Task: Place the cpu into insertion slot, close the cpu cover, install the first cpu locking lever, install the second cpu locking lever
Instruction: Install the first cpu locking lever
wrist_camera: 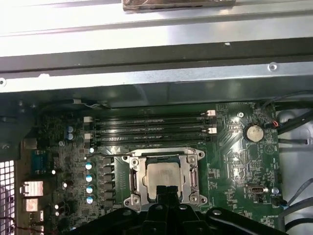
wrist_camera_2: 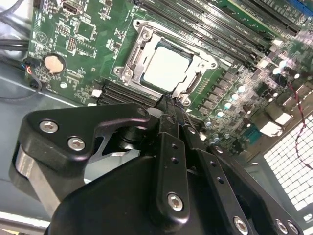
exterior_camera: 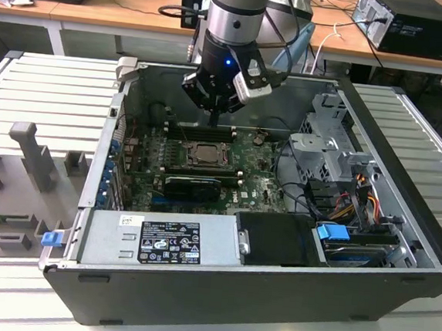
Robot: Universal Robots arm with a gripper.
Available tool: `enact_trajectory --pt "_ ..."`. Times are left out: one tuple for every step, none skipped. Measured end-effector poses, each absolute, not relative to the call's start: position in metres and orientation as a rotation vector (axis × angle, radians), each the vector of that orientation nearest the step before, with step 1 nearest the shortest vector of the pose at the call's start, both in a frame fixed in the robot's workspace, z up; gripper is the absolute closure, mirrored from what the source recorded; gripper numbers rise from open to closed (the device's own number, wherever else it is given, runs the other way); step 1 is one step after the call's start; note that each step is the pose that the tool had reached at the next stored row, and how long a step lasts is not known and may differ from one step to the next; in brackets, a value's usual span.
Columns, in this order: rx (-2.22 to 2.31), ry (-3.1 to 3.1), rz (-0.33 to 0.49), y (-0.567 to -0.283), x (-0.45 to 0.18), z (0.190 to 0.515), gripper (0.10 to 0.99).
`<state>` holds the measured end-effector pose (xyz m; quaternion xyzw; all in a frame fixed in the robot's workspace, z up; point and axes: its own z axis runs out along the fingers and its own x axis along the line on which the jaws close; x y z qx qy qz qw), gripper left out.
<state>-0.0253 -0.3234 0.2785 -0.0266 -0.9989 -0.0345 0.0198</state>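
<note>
The cpu [wrist_camera_2: 166,66] lies flat in the insertion slot [wrist_camera_2: 128,73] on the green motherboard, with its pale silver top showing. The cpu cover [wrist_camera_2: 145,35] lies flat around it as a metal frame. In the first wrist view the cpu [wrist_camera: 164,175] sits inside the same frame [wrist_camera: 134,177]. My gripper [wrist_camera_2: 170,104] hovers well above the socket, its two fingers pressed together and holding nothing. In the exterior view the gripper [exterior_camera: 213,121] hangs over the back edge of the socket [exterior_camera: 204,155]. I cannot make out how the locking levers stand.
Long black memory slots [wrist_camera: 151,128] run behind the socket, close to the case's back wall [wrist_camera: 156,78]. A black card [exterior_camera: 192,186] lies in front of the socket. A drive cage [exterior_camera: 327,144] and loose cables [exterior_camera: 341,203] stand at the exterior view's right. The power supply [exterior_camera: 160,241] sits at the front.
</note>
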Motion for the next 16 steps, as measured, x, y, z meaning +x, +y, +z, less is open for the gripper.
enact_trajectory --pt "-0.077 -3.099 -0.107 -0.3234 -0.0254 0.2785 0.98" --pt "-0.076 -3.099 -0.107 -0.3234 -0.0258 0.2785 0.98" --pt "-0.075 -3.099 -0.107 -0.3234 -0.026 0.2785 0.98" --pt "-0.074 -3.099 -0.108 -0.3234 -0.0261 0.2785 0.98" --pt "-0.073 -3.099 -0.109 -0.3234 -0.0262 0.2785 0.98" --pt "-0.073 -3.099 -0.109 -0.3234 -0.0264 0.2785 0.98" --pt "-0.073 -3.099 -0.109 -0.3234 -0.0266 0.2785 0.98" --pt "-0.072 -3.099 -0.11 -0.3234 -0.0266 0.2785 0.98" --pt "-0.072 -3.099 -0.111 -0.3234 -0.0266 0.2785 0.98" --pt "-0.072 -3.099 -0.111 -0.3234 -0.0267 0.2785 0.98" --pt "-0.071 -3.099 -0.112 -0.3234 -0.0267 0.2785 0.98" --pt "-0.071 -3.099 -0.114 -0.3234 -0.0268 0.2785 0.98" --pt "-0.07 -3.099 -0.115 -0.3234 -0.0268 0.2785 0.98" --pt "-0.07 -3.099 -0.116 -0.3234 -0.0269 0.2784 0.98" --pt "-0.069 -3.099 -0.118 -0.3234 -0.0269 0.2784 0.98" --pt "-0.068 -3.098 -0.119 -0.3234 -0.0269 0.2784 0.98"
